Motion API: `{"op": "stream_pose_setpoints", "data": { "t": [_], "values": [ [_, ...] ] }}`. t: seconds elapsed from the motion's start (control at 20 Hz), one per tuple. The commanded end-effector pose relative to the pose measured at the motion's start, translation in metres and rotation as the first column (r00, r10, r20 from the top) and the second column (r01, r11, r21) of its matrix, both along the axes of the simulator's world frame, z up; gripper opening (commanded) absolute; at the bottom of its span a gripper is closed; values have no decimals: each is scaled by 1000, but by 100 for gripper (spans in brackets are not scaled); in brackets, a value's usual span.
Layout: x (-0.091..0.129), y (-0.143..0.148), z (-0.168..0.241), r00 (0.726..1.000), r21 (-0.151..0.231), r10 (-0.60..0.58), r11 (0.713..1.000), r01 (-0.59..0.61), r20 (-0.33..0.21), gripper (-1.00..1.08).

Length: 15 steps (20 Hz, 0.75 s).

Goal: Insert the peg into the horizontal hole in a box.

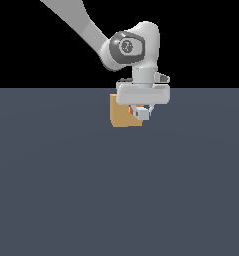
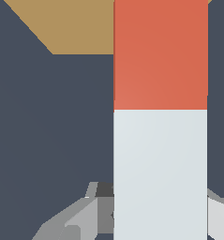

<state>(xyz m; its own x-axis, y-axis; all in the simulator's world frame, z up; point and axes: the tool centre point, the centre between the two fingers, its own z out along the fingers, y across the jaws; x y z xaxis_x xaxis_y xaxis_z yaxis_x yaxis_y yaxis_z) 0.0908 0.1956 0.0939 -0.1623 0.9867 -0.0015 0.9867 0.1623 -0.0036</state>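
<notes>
Insertion step: jaws clamped on the peg (image 2: pixel 160 117), red-orange end at the box (image 1: pixel 122 114); next move needs hole alignment, unseen here.

one peg (image 2: pixel 160 117) (two-toned), one box (image 1: pixel 122 116)
</notes>
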Motion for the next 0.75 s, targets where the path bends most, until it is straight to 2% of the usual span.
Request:
{"op": "stream_pose_setpoints", "data": {
  "t": [0.0,0.4,0.7],
  "values": [
    [-1,10,2,1000,1,2,1000,-2,2,-100],
    [-11,67,3,1000,2,2,1000,-2,4,-100],
    [-13,82,3,1000,2,2,1000,-2,5,-100]
  ]
}}
